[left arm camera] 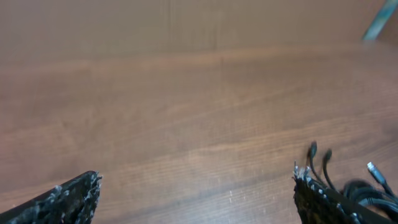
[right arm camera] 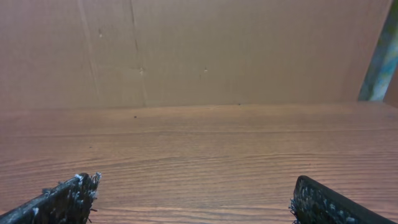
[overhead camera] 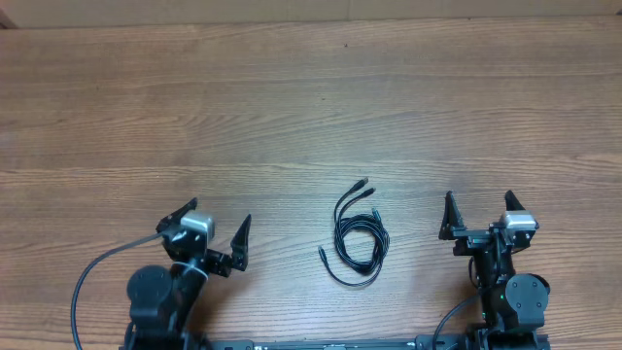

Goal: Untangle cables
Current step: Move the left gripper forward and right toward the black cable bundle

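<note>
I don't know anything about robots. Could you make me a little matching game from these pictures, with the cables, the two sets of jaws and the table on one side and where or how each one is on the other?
Things:
1. cables
2. left gripper
3. right gripper
4. table

Places or states:
A. jaws open; its own wrist camera shows cable plugs at the lower right
B. brown wood grain
C. black, bundled in a small coil between the two arms
D. jaws open; its own wrist camera shows no cables

Pairs: 1-C, 2-A, 3-D, 4-B
</note>
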{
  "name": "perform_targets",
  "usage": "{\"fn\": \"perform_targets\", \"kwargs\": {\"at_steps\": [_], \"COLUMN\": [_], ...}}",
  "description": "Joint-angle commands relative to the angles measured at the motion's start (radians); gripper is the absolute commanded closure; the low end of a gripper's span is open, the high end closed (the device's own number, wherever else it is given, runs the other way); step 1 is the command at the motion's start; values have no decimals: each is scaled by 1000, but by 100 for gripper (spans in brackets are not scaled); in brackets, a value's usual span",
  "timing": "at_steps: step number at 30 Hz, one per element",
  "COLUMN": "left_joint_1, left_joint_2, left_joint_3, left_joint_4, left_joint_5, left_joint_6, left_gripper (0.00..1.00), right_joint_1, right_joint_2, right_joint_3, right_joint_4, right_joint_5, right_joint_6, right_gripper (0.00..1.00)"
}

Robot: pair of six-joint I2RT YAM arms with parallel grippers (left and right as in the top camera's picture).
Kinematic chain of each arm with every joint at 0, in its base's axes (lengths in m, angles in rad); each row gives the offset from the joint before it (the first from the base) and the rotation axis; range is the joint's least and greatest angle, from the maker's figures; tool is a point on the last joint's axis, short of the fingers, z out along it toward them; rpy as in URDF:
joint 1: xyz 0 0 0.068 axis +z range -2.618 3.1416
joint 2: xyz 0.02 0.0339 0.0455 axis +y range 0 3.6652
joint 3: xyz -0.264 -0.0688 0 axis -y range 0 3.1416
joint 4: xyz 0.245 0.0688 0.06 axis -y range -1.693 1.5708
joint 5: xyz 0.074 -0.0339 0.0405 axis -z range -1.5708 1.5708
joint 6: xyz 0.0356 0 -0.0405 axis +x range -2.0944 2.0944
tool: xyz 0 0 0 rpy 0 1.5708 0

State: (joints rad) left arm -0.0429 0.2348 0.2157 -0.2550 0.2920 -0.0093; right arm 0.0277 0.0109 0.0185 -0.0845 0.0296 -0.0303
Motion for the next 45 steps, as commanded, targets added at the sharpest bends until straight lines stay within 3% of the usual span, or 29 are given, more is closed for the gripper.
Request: {"fn": "perform_targets", "kwargs": {"at_steps": [1, 9, 19, 26, 34, 38, 45], "left_joint_1": [10, 10, 10, 10, 10, 10, 10], "left_joint_2": [101, 361, 501, 523, 523, 523, 539], "left_joint_3": [87, 286, 320, 320, 335, 384, 539], "left_joint_4": [-24, -144, -126, -66, 2, -41, -271], "left_joint_5": [24, 68, 423, 560, 430, 359, 153], "left_joint_6": [-17, -13, -14, -76, -327, -359, -358], "left_gripper": [0, 0, 0, 0, 0, 0, 0], "right_joint_1": [4, 4, 4, 4, 4, 4, 4], "right_joint_2": [-7, -7, -7, -7, -7, -7, -7], "right_joint_3": [-11, -11, -11, -11, -11, -11, -11], "right_joint_4": [3, 3, 3, 3, 3, 3, 3], "right_joint_5": [-5, -5, -5, -5, -5, -5, -5], "right_joint_6": [-5, -5, -5, -5, -5, -5, -5], "right_gripper": [0, 0, 0, 0, 0, 0, 0]}}
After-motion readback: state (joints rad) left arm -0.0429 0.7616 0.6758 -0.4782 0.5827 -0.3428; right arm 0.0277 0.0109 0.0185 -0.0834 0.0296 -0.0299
